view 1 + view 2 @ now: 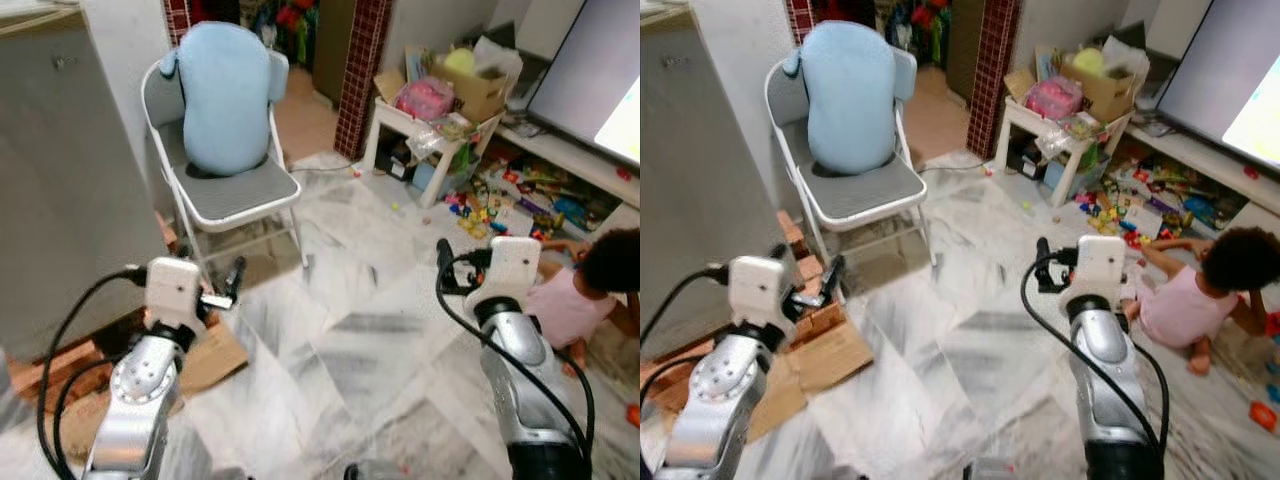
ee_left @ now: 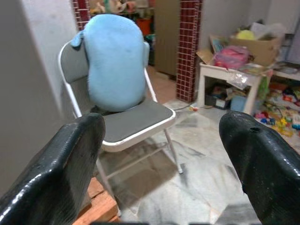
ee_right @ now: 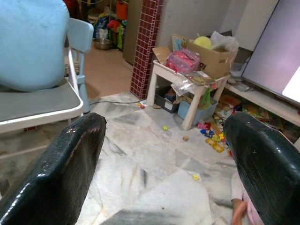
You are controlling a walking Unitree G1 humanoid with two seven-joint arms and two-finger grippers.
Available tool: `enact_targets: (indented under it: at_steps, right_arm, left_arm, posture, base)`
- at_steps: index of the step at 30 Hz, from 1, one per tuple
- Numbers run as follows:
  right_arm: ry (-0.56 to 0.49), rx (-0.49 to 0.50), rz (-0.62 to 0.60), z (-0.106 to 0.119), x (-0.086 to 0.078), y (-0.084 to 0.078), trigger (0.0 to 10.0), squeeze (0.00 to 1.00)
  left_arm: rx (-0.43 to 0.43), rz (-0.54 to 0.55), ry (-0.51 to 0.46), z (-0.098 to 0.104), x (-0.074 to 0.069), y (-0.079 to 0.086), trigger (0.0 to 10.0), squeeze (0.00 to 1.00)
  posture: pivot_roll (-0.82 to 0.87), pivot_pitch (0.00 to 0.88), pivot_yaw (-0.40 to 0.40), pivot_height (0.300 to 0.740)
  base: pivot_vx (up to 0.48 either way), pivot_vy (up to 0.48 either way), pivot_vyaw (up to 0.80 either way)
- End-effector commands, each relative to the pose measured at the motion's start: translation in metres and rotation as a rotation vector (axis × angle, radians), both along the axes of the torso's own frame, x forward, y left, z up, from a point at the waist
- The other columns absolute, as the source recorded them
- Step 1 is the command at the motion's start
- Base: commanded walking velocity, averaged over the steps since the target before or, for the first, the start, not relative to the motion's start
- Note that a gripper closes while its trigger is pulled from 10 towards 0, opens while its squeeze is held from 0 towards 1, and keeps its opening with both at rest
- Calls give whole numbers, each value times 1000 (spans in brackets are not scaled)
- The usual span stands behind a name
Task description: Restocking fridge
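Grey, plain-sided fridge (image 1: 60, 180) stood at the robot's left, beside a folding chair (image 1: 225, 190) — door face unseen. Left gripper (image 2: 161, 154) and right gripper (image 3: 164, 159) — fingers spread, holding nothing.

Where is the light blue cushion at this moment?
The light blue cushion rests upright on the grey folding chair, ahead on the robot's left, between the grey fridge and the red tiled pillar.

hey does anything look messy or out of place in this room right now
Yes. Small toys are strewn over the marble floor beside the white side table, where a person sits. A flattened cardboard piece lies by the grey fridge. A blue cushion is propped on the folding chair.
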State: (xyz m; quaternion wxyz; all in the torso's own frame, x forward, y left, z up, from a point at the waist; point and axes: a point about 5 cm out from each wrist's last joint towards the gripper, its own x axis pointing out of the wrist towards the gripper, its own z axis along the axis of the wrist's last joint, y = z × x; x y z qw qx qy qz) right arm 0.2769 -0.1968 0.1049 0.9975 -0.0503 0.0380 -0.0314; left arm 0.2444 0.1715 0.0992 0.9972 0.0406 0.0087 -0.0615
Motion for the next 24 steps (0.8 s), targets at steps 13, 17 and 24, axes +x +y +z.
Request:
enact_targets:
  at_steps: [13,17,24]
  right_arm:
    - [28,81,-38,1,4,0,10000,0]
    - [22,86,-34,3,4,-1,10000,0]
    - [24,95,-25,4,6,0,10000,0]
  left_arm:
    - [-95,-147,87,-5,-2,-19,10000,0]
    - [-98,-164,92,-4,-2,-22,10000,0]
    - [-100,-202,109,-4,-4,-27,10000,0]
  posture:
    - [29,0,-30,740]
    - [29,0,-29,740]
    - [34,0,-32,740]
  base:
    - [0,256,-86]
    - [0,390,-744]
    - [0,480,-800]
